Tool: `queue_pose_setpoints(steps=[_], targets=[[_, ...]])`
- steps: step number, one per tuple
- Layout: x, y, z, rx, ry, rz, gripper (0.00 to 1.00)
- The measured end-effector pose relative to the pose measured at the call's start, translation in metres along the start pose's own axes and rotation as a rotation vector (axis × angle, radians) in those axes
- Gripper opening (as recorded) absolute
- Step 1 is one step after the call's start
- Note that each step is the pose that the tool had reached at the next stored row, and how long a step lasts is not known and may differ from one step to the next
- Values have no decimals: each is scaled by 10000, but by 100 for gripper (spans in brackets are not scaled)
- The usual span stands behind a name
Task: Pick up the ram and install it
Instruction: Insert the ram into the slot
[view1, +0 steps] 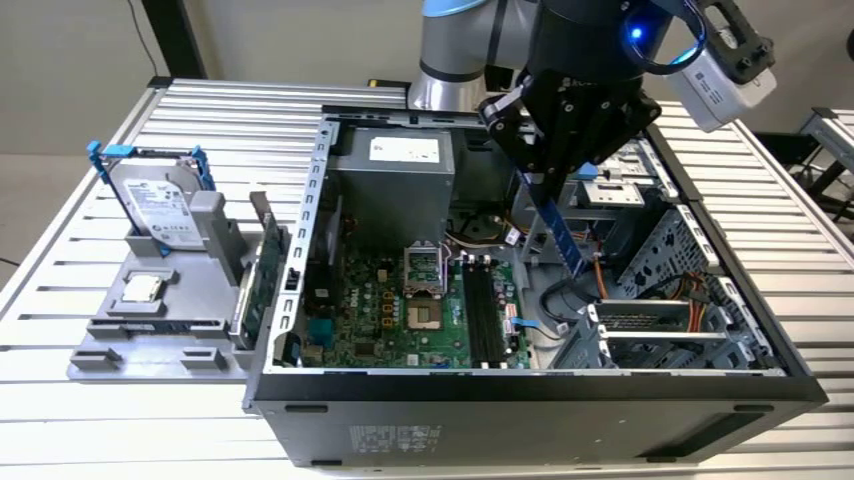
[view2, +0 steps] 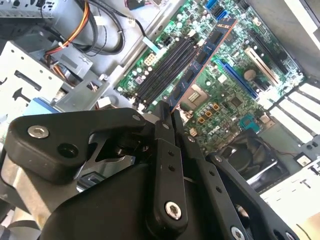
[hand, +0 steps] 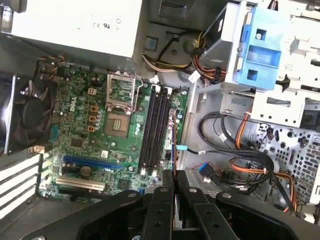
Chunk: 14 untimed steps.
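My gripper (view1: 541, 168) hangs over the open computer case (view1: 534, 385), shut on the ram (view1: 561, 230). The ram is a long narrow blue stick that slants down from the fingers toward the motherboard (view1: 387, 310). It is still above the board, over the area just right of the black memory slots (view1: 483, 310) in the exterior view. In the second wrist view the ram (view2: 202, 57) runs out from the gripper (view2: 167, 112) alongside the memory slots (view2: 162, 70). The first wrist view sees the ram (hand: 173, 157) edge-on between the fingers, beside the memory slots (hand: 155, 127).
A grey holder (view1: 160, 320) left of the case carries a silver hard drive (view1: 154, 205), a green card (view1: 267, 265) and a small chip (view1: 140, 288). Inside the case are the power supply (view1: 394, 180), the CPU socket (view1: 424, 268), loose cables (hand: 235, 165) and a drive cage (view1: 667, 270).
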<state>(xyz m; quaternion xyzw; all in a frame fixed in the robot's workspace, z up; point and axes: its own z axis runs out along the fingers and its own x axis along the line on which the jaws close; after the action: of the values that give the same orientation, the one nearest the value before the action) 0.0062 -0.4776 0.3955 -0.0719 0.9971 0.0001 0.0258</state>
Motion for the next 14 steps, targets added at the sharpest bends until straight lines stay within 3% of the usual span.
queue_pose_setpoints(steps=[14], targets=[[0,0,0,22,1,430,0]])
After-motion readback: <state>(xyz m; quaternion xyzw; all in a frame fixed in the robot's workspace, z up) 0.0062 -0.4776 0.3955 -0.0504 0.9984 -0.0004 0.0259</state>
